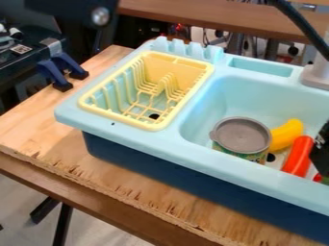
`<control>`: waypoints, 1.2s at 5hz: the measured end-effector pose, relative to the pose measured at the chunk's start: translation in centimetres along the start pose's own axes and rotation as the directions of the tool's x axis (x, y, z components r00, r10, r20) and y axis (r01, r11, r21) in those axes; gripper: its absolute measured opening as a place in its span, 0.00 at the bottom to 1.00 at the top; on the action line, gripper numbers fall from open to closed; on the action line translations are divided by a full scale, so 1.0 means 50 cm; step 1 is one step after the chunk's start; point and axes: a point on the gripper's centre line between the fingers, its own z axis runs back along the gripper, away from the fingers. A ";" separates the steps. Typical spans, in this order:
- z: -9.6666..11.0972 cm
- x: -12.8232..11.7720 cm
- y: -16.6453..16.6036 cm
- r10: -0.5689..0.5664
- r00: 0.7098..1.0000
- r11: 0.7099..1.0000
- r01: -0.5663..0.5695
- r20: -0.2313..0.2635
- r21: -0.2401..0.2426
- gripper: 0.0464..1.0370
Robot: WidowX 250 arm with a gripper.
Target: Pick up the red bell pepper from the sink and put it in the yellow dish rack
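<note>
Obs.: my gripper (320, 150) is hanging over the toy sink (221, 163); I cannot tell whether it is spread, pressed together or pinching. Just beside it, the long orange-red toy (298, 156) is lying in the basin. Beyond, the curved yellow toy (286, 135) is resting beside the lidded can (241, 137), standing lid-up, presumably for stability. Farthest, a recess is apparently steadying the yellow dish rack (160, 69).
</note>
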 end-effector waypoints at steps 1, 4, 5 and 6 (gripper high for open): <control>0.003 0.024 0.003 0.065 0.995 0.998 -0.064 -0.077 0.003 0.97; -0.027 0.010 0.006 0.178 0.974 0.984 -0.173 -0.139 0.047 0.96; -0.027 0.007 0.001 0.190 0.970 0.982 -0.187 -0.155 0.037 0.96; -0.034 0.006 -0.001 0.201 0.966 0.979 -0.197 -0.165 0.043 0.96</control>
